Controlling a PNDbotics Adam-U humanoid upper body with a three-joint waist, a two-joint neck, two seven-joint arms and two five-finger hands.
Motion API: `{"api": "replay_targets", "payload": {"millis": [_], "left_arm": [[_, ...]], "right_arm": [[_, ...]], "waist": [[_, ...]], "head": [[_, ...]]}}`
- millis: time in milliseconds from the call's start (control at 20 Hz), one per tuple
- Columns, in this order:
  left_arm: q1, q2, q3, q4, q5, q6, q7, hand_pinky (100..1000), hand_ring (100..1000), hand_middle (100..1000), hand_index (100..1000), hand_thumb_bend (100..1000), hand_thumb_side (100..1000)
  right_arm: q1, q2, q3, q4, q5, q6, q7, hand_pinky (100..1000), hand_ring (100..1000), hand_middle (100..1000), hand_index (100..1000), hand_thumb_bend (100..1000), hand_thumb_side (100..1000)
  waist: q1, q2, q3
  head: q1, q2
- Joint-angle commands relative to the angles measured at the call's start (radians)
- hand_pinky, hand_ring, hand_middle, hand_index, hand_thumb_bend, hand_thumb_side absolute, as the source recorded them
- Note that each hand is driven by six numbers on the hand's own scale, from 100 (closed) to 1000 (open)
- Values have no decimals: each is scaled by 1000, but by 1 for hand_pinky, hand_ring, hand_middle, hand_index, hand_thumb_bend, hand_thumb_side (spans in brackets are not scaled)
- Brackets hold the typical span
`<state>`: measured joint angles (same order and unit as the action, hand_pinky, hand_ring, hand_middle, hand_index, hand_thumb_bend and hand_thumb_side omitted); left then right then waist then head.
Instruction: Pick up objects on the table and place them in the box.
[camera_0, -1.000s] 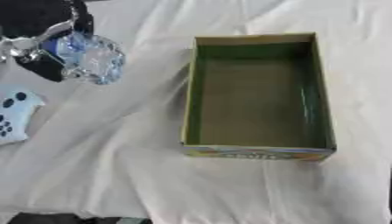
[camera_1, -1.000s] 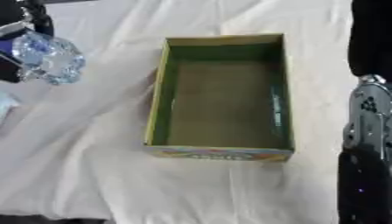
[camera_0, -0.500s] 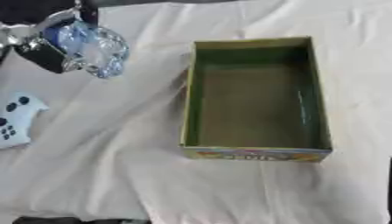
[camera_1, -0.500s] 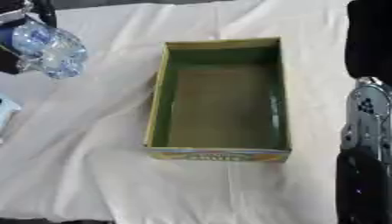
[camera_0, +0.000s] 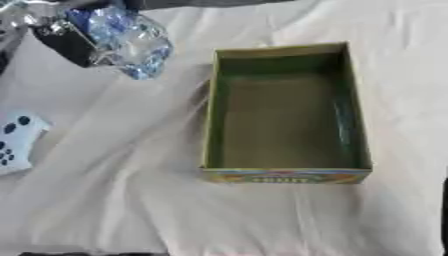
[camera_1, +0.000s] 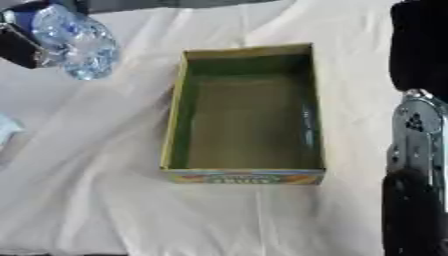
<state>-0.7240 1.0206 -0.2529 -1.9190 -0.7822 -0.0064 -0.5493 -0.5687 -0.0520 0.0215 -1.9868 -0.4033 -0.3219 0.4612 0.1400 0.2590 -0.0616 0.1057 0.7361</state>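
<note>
While the black left hand is curled around a crinkly clear-and-blue plastic bottle held up left of the empty green cardboard box, it's mid-carry, so next it probably needs to swing right over the box and let go.

- No text can be read anywhere.
- A coloured printed band is seen on the near outer wall of the box, but its lettering cannot be made out.
</note>
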Motion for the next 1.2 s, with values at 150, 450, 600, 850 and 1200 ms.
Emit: {"api": "replay_targets", "payload": {"millis": [150, 450, 600, 850, 1200], "left_arm": [[-89, -49, -34, 49, -7, -28, -15, 100, 192, 585, 402, 294, 106], [-156, -114, -66, 101, -15, -50, -15, 100, 192, 589, 401, 275, 107], [-173, -133, -76, 116, -15, -55, -14, 100, 192, 591, 400, 265, 106], [-202, -160, -88, 135, -13, -61, -14, 100, 191, 592, 399, 253, 107], [-232, -193, -104, 157, -7, -66, -16, 100, 190, 593, 398, 235, 110]], "right_arm": [[-4, 12, 9, -13, -1, 3, 5, 664, 763, 838, 910, 100, 1000], [-5, 19, 16, -13, -2, 6, 11, 664, 763, 838, 910, 100, 1000], [-5, 29, 20, -13, -1, 10, 14, 663, 763, 838, 910, 100, 1000], [-5, 35, 22, -13, 2, 13, 18, 663, 763, 838, 910, 100, 1000], [-5, 38, 23, -13, 9, 19, 23, 662, 764, 838, 912, 100, 1000]], "waist": [[2, -26, -8], [5, -25, -21], [2, -28, -23], [-1, -29, -25], [-2, -26, -28]], "head": [[6, -15], [17, -16], [30, -17], [37, -24], [40, -27]]}}
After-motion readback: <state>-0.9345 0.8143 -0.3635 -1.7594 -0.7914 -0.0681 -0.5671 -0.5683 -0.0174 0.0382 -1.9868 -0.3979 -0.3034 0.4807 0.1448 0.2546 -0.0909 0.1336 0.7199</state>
